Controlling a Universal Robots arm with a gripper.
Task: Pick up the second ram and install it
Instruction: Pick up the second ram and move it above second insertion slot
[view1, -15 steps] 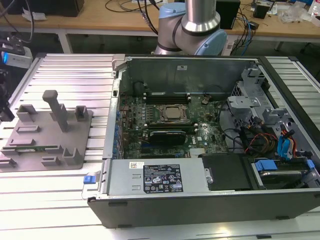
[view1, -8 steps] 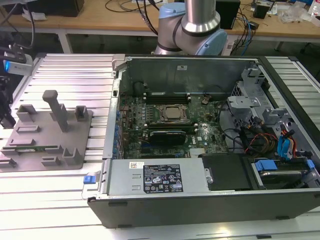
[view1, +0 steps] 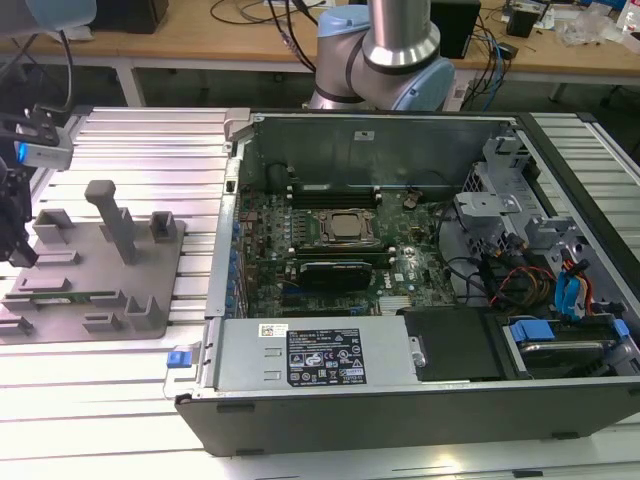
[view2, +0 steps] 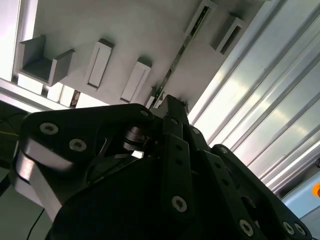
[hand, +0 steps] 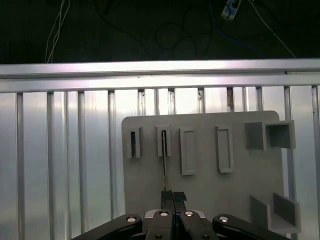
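The second ram (hand: 164, 165) stands on edge in a slot of the grey holder tray (hand: 210, 190), seen as a thin dark line. It also shows in the second wrist view as a narrow strip (view2: 176, 59), and as a green strip (view1: 70, 297) in the exterior view. My gripper (hand: 173, 196) hovers over the tray at the ram's near end, its two fingertips pressed together, with the ram just beside them and not between them. In the exterior view the gripper (view1: 18, 250) hangs at the far left, over the tray's (view1: 150, 260) left part. Its black body (view2: 172, 102) is clear of the ram.
The open computer case (view1: 300, 355) lies at the exterior view's right, with the CPU socket (view1: 348, 228) and long black slots (view1: 335, 190) on its motherboard. A tall grey post (view1: 110, 215) rises from the tray. The arm's base (view1: 385, 60) stands behind the case. Ribbed aluminium table (hand: 60, 165) surrounds the tray.
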